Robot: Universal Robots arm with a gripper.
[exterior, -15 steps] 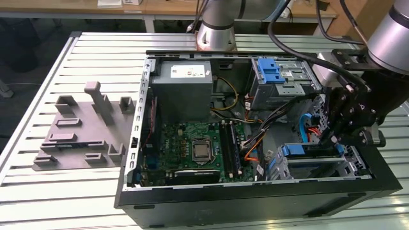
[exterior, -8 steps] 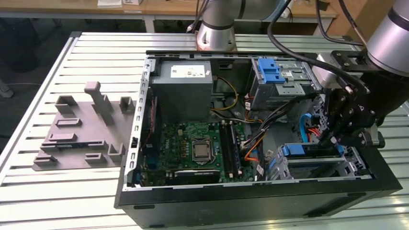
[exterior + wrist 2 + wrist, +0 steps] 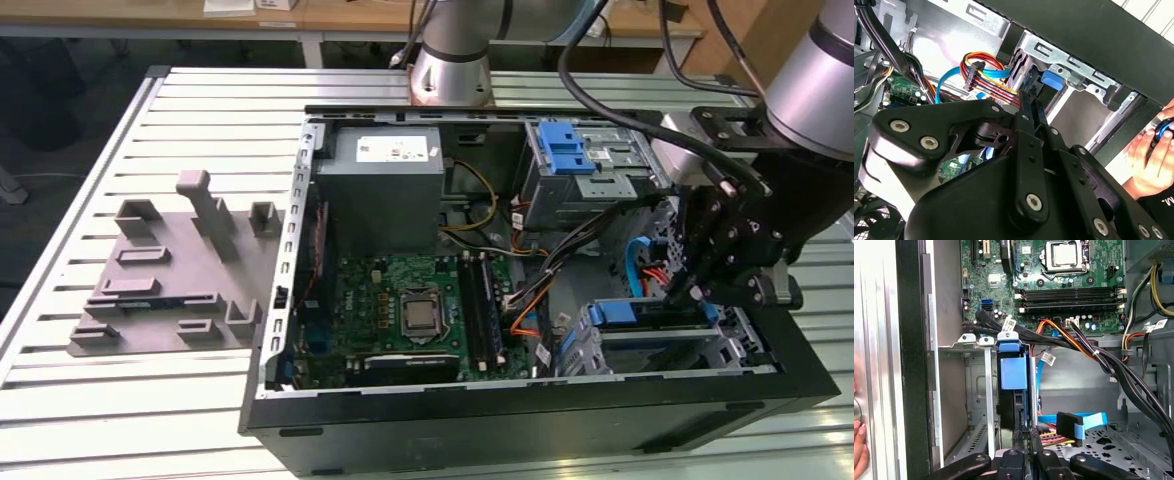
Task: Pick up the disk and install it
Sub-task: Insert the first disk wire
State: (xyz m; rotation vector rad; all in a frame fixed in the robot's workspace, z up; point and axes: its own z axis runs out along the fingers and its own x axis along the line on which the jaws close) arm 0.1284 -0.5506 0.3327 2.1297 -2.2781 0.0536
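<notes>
We have the gripper [image 3: 697,292] down inside the open computer case [image 3: 534,415], at the drive cage [image 3: 667,340] in the corner near the case's front wall. In the first wrist view its fingers [image 3: 1023,440] sit pressed together, and ahead of them the disk [image 3: 1015,375] stands on edge in a cage slot, blue bracket outermost. We cannot tell whether the fingertips are pinching the bracket's rear edge or merely pushing against it.

The chief risk, as we judge it, is jamming: if the disk is skewed against the cage rails [image 3: 988,390], further pushing could wedge it or bend the bracket. The cable bundle [image 3: 1089,352] runs just beside the cage, and the blue flat cable [image 3: 1079,421] with its connector lies close to the fingers; either could snag on the linkage.

Room is tight. The cage wall hems the fingers on one side, cables on the other, and the case wall stands close behind. A person's hand [image 3: 1149,155] rests just outside the case near the cage.
</notes>
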